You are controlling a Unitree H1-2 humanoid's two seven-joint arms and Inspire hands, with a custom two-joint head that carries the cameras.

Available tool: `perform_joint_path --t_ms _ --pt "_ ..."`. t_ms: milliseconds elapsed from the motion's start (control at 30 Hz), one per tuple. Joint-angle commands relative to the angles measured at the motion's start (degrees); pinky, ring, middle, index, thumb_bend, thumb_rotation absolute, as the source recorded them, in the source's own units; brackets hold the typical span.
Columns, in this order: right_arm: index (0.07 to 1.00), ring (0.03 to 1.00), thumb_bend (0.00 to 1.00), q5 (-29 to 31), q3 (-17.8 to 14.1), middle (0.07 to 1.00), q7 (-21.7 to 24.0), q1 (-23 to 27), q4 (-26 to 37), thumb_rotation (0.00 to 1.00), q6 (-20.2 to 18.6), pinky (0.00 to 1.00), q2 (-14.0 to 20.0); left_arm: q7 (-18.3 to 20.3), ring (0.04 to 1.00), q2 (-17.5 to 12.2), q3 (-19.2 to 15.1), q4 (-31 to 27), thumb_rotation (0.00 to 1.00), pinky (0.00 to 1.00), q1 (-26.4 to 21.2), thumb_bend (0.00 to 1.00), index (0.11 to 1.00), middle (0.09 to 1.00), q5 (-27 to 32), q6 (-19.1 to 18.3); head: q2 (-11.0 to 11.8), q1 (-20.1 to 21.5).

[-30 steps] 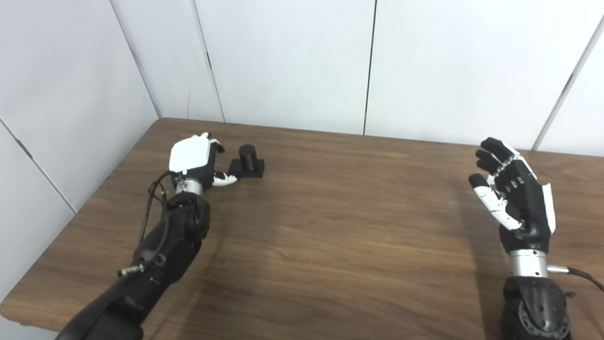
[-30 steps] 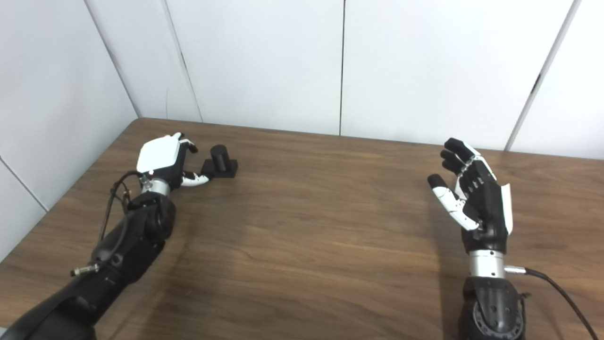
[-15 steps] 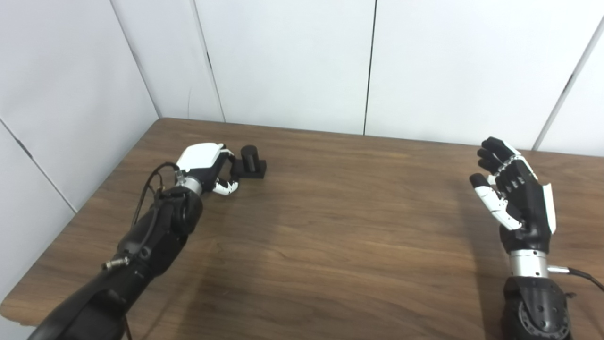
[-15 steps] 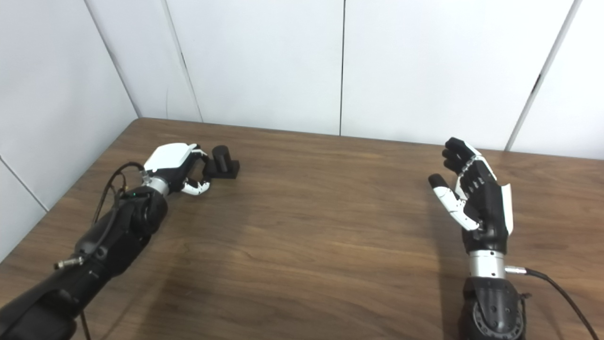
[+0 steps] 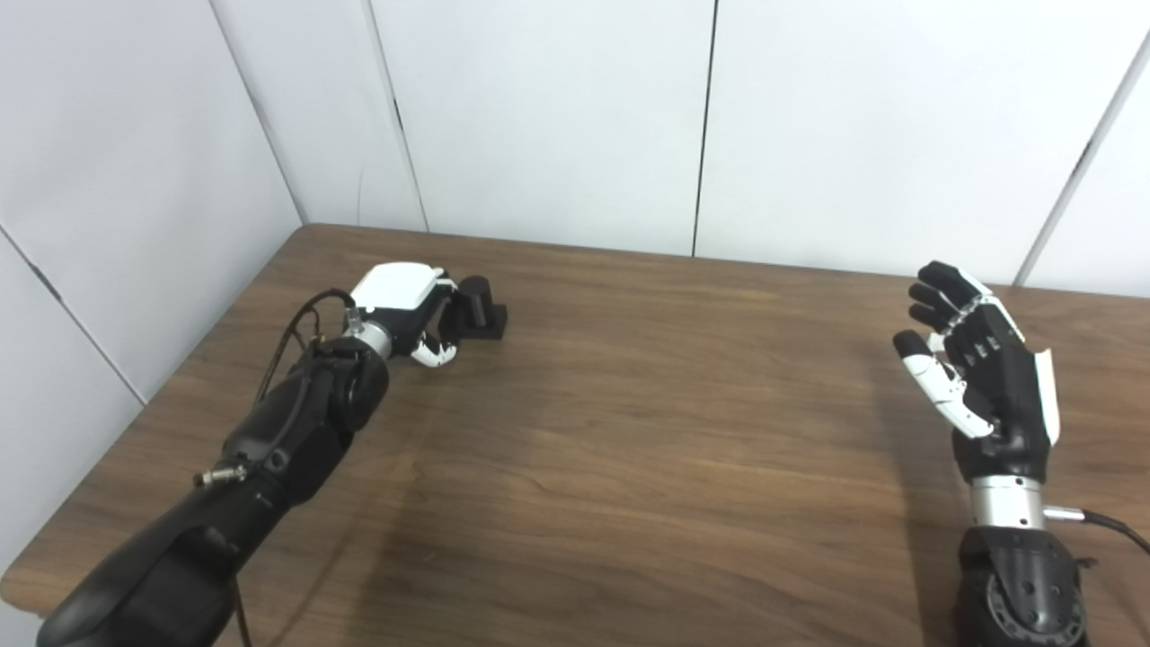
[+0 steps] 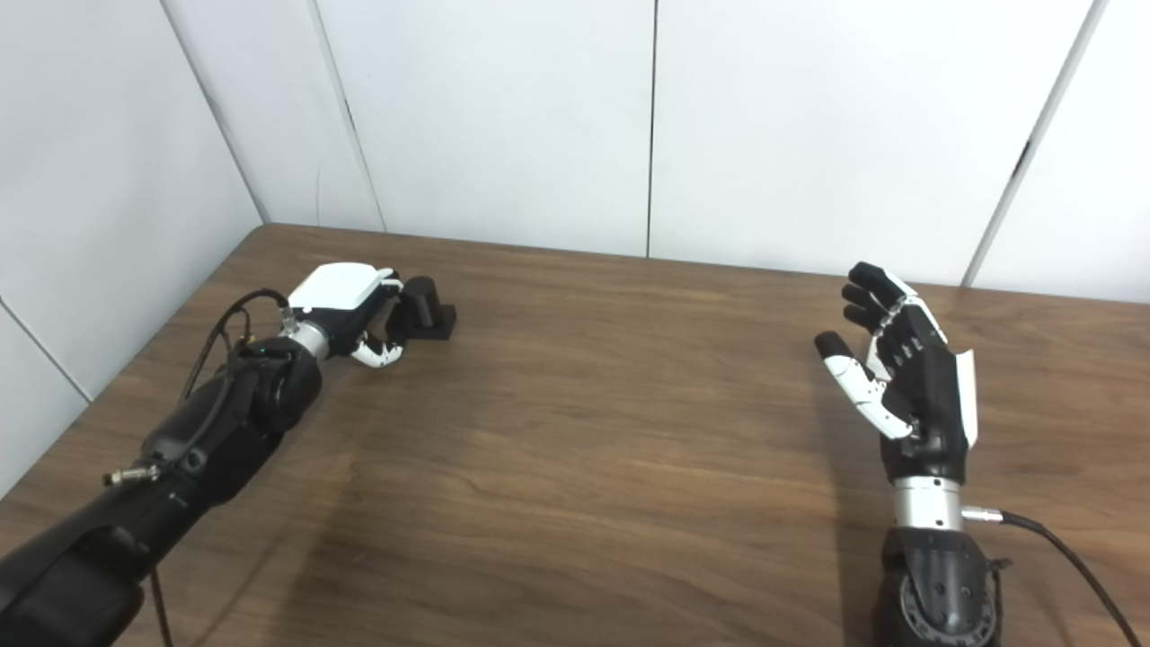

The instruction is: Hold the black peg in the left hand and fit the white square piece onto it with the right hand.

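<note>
The black peg, a short cylinder on a flat square base, stands upright on the wooden table at the far left. My left hand is right against its left side, palm down, fingers curved toward the cylinder and the thumb below it; a firm hold cannot be made out. Raised above the table at the right edge, my right hand is open with fingers spread and holds nothing. No white square piece shows in either view.
White wall panels close off the table's back and left sides. A cable runs from the right wrist toward the lower right corner.
My left hand was already low, palm down and next to the peg, and has only edged a little closer to it. The peg and the right hand have stayed where they were.
</note>
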State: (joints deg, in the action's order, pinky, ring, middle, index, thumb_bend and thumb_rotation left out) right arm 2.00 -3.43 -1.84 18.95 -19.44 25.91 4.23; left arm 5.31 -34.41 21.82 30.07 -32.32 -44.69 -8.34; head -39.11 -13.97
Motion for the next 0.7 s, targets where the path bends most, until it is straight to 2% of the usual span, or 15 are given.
perform_joint_path --t_ms 0,67,100,200,300,500,667 --pt "0.775 0.8 0.65 0.4 -0.3 0.813 0.3 -6.1 -2.5 0.37 0.6 0.78 -0.3 -1.7 0.95 -1.1 0.0 0.7 0.2 0.86 -2.5 0.74 0.746 0.947 -1.3 0.8 -0.1 0.0" --pt "0.773 0.796 0.66 0.6 -0.4 0.81 0.4 -6.1 -2.4 0.37 0.6 0.78 -0.3 -2.8 0.943 -1.0 -0.2 1.0 0.18 0.85 -2.4 0.73 0.712 0.938 -1.5 1.2 -0.2 0.0" --pt "0.775 0.802 0.65 1.0 -0.4 0.812 0.6 -6.2 -2.4 0.36 0.6 0.79 -0.3 -3.6 0.937 -0.9 -0.3 1.1 0.12 0.85 -2.4 0.6 0.585 0.922 -1.5 1.4 -0.2 0.0" --pt "0.785 0.81 0.64 0.8 -0.2 0.818 0.7 -6.3 -2.3 0.37 0.6 0.8 -0.2 -6.1 0.927 -0.5 -0.8 2.0 0.07 0.86 -2.3 0.52 0.499 0.891 -1.2 2.4 -0.3 -0.1" --pt "0.779 0.806 0.65 0.5 -0.2 0.814 0.4 -6.3 -2.3 0.37 0.6 0.79 -0.3 -7.6 0.927 -0.3 -1.2 2.8 0.07 0.86 -2.4 0.52 0.492 0.88 -0.9 3.1 -0.4 0.0" --pt "0.776 0.803 0.65 0.1 -0.2 0.815 0.2 -6.3 -2.5 0.38 0.6 0.78 -0.2 -7.1 0.927 -0.3 -1.2 2.6 0.07 0.88 -2.3 0.52 0.492 0.882 -1.2 2.4 -0.5 0.0" --pt "0.776 0.811 0.64 1.0 -0.2 0.819 0.8 -6.2 -2.5 0.37 0.6 0.79 -0.2 -7.3 0.913 -0.3 -1.1 2.7 0.07 0.85 -2.2 0.52 0.493 0.873 -1.3 2.7 -0.5 0.0"
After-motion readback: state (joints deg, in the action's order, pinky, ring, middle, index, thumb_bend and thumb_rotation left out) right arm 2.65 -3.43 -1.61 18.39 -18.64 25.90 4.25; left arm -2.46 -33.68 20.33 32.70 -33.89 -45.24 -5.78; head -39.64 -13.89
